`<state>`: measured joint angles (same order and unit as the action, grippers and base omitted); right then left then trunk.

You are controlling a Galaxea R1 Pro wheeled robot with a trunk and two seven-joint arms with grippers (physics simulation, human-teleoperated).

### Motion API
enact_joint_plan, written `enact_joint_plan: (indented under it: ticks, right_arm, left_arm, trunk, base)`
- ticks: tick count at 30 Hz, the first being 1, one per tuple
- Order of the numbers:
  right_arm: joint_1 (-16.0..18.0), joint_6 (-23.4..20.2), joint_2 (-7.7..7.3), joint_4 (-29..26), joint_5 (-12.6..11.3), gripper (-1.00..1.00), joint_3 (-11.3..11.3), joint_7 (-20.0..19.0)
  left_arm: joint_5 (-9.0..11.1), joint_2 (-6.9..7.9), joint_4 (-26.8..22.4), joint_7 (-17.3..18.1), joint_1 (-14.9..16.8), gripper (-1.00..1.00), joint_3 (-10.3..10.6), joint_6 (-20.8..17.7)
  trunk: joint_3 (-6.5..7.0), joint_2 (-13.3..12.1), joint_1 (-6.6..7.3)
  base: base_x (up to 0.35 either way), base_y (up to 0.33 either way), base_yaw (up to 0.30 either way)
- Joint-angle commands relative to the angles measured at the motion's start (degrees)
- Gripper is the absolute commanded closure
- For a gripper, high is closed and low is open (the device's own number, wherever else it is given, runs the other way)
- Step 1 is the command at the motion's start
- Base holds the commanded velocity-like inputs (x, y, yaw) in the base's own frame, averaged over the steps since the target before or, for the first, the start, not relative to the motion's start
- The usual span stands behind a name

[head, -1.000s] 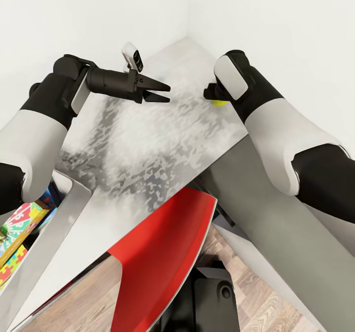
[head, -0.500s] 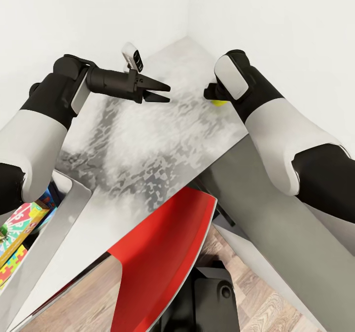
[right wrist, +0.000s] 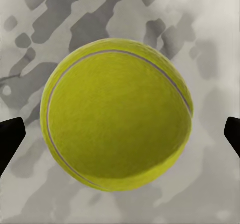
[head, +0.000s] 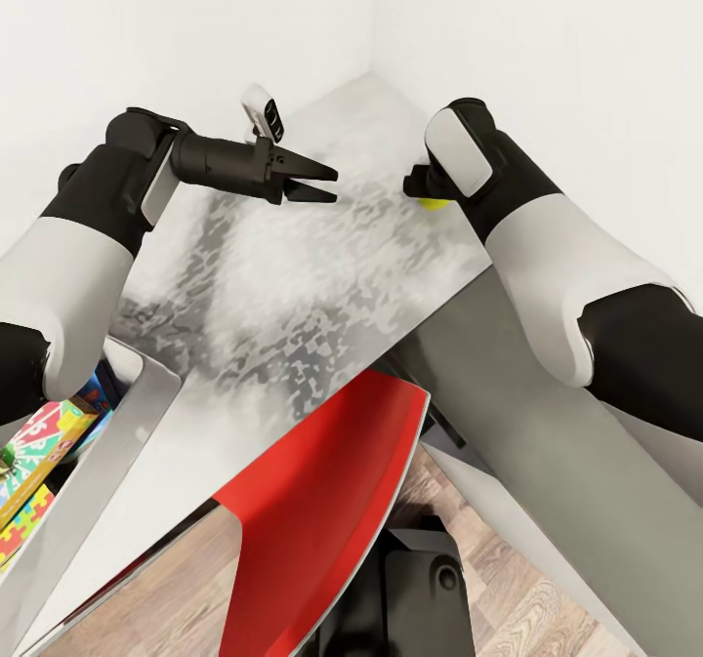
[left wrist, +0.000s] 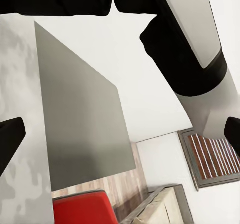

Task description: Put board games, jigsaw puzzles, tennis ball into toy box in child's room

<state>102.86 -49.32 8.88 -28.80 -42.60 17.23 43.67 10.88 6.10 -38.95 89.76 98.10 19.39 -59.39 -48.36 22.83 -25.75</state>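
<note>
**Right now: lining up the tennis ball grab, jaws not yet closed**

We're on the ball-pickup step. Our right gripper (right wrist: 120, 139) sits directly over the tennis ball (right wrist: 116, 115), fingers spread wide: in the right wrist view the two black fingertips (right wrist: 10, 139) sit at 3 and 9 o'clock, with a visible gap on each side of the ball. Nothing is gripped. The ball rests on the mottled grey-white table (head: 293, 286).

Our judgement on the next move: drop a touch, centre on the ball, close, then carry it to the toy box (head: 117, 442) at 8 o'clock in the head view. The ball is round and may roll if one finger touches first.

View differences:
- Head view: the right forearm hides nearly all of the ball; a yellow sliver (head: 434, 203) peeks out at 1 o'clock. The jigsaw puzzle (head: 24, 525) and a board game (head: 44, 437) are already in the box.
- Left wrist view adds the red chair (left wrist: 85, 209), the wood floor and a corner of the bed (left wrist: 157, 204).

Our left gripper (head: 317, 182) hovers at 11 o'clock, spread wide open and empty.
</note>
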Motion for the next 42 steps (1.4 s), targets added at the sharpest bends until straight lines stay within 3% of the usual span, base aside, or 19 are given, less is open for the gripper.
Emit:
enact_joint_plan:
  ticks: [1,16,17,42]
  right_arm:
    - [0.1,-0.2,-0.05,0.0,-0.6,-1.0,0.3,0.5]
    - [1.1,-0.4,-0.01,0.0,-0.9,-1.0,0.1,0.5]
    - [1.1,-0.4,-0.01,0.0,-0.9,1.0,0.1,0.5]
    - [1.4,-0.4,-0.09,0.0,-0.9,1.0,0.1,-0.2]
  left_arm:
    - [0.2,0.06,0.0,0.2,0.1,-1.0,0.3,-0.6]
    - [0.1,0.13,0.0,0.2,0.1,-1.0,0.3,-0.6]
    - [0.1,0.13,0.0,0.2,0.0,-1.0,0.3,-0.6]
    - [0.1,-0.03,0.0,0.2,0.1,-1.0,0.3,-0.6]
  trunk:
    - [-0.07,0.1,-0.03]
    - [-0.07,0.1,-0.03]
    - [-0.07,0.1,-0.03]
    - [-0.07,0.1,-0.03]
  base:
    - [0.0,0.0,0.0]
    - [0.0,0.0,0.0]
    - [0.0,0.0,0.0]
    - [0.0,0.0,0.0]
